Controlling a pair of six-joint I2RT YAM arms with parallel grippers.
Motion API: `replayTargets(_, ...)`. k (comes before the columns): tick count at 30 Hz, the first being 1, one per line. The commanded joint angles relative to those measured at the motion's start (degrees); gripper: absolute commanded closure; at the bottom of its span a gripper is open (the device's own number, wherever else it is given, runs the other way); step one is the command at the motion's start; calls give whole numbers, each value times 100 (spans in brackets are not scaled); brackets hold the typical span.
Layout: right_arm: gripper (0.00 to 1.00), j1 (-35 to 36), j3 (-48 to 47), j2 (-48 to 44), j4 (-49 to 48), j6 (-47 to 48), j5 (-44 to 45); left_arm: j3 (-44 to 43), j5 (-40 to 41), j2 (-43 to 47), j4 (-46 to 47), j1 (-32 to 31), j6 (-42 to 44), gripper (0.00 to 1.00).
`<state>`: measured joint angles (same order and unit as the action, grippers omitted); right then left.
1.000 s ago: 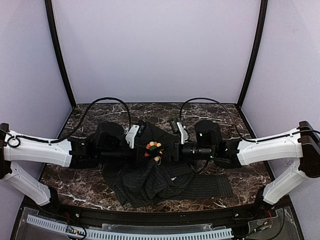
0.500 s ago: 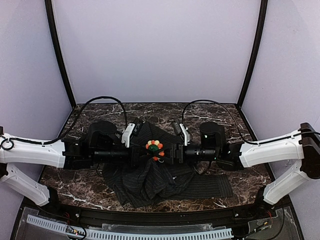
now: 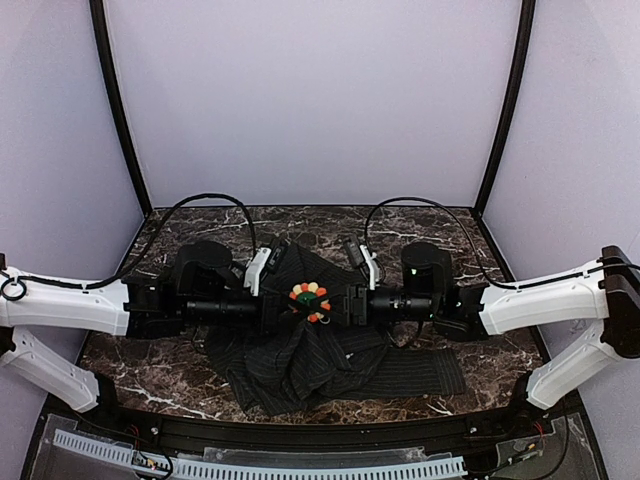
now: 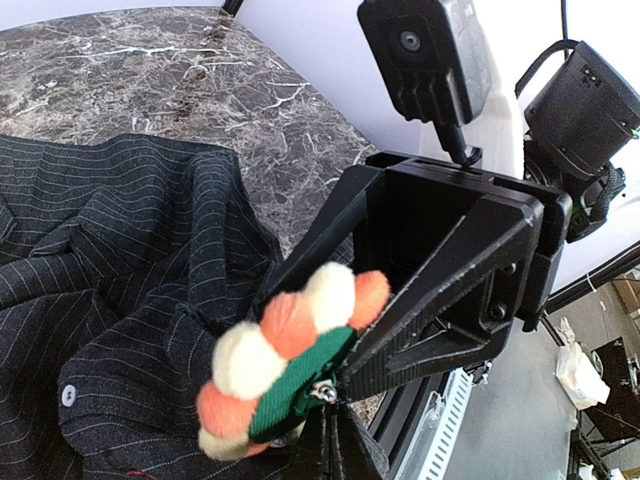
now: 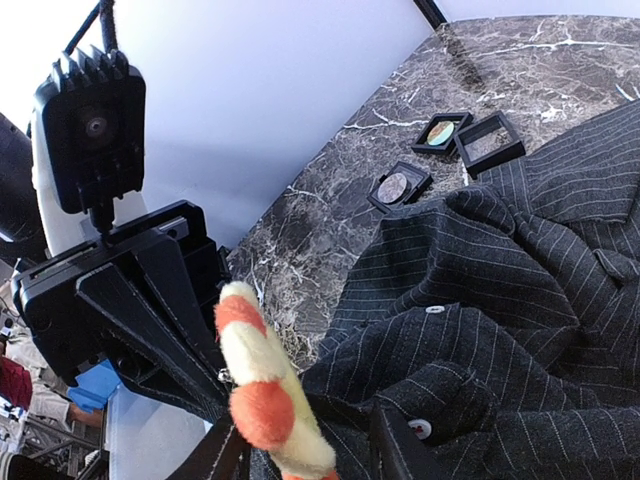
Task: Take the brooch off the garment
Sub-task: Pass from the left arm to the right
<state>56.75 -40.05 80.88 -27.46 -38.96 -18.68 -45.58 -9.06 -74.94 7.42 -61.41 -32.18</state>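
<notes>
Here the dark striped garment lies crumpled on the marble table. Further back, the brooch is held in the air above it. The left gripper is pressed together on it, and the right gripper has its fingers apart around it.

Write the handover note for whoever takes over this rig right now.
Left gripper: shut, holding the brooch between its tips.
Right gripper: jaws apart, straddling the brooch, not clamped on it.
Brooch: in the air above the garment, between the two grippers, above the table.
Done: both arms are at the brooch.
Left: close the right gripper on the brooch and take it over, probably with the left gripper letting go.
</notes>
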Motion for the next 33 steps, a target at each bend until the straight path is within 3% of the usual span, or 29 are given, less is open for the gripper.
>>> replayTargets(1,62,32,-46,-58,-199,78,-23,-3,-174,17,74,6,-44,99)
replayTargets(6,63,63,-86,-38,-151,150,-39,-126,-210,-85,-54,2,-38,99)
replayTargets(14,74,110,-170,13,-106,253,-160,-221,-100,-167,-203,5,-48,99)
replayTargets(26,76,206,-297,190,104,410,-25,-218,18,-101,-259,6,-60,99)
replayTargets(33,91,214,-263,209,4,353,-5,-205,-29,-93,-210,11,-55,99)
